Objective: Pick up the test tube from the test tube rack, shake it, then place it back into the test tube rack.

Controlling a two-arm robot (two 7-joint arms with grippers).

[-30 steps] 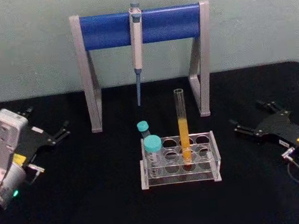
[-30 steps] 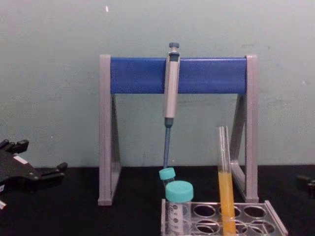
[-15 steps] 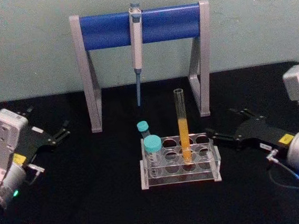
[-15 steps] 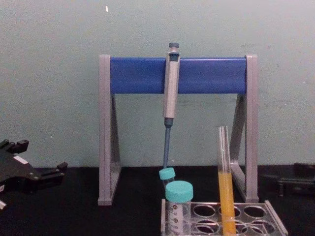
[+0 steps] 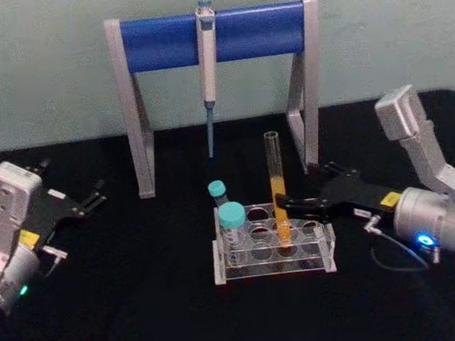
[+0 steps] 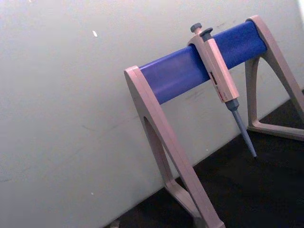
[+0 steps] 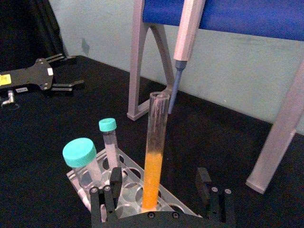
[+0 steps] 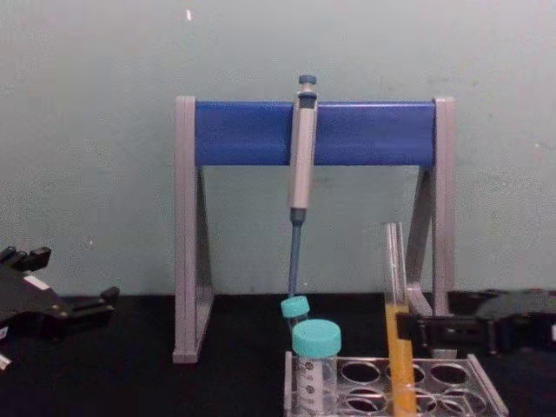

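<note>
The test tube (image 5: 276, 183) stands upright in a middle hole of the test tube rack (image 5: 274, 272), with orange-yellow liquid in its lower half. My right gripper (image 5: 284, 207) has reached in from the right and is open. In the right wrist view, the test tube (image 7: 154, 156) rises between the two fingers (image 7: 204, 183) without touching them. From the chest, the right gripper (image 8: 413, 330) sits just right of the test tube (image 8: 396, 326), above the rack (image 8: 482, 391). My left gripper (image 5: 86, 207) rests open at the far left.
Two teal-capped vials (image 5: 232, 221) stand in the rack's left holes. Behind the rack is a blue-and-grey pipette stand (image 5: 254, 31) with a pipette (image 5: 208, 67) hanging from it. Black tabletop lies in front of and beside the rack.
My right arm has swung left and forward from the table's right side, bringing its open fingers to either side of the test tube. The left arm and the tube have not moved.
</note>
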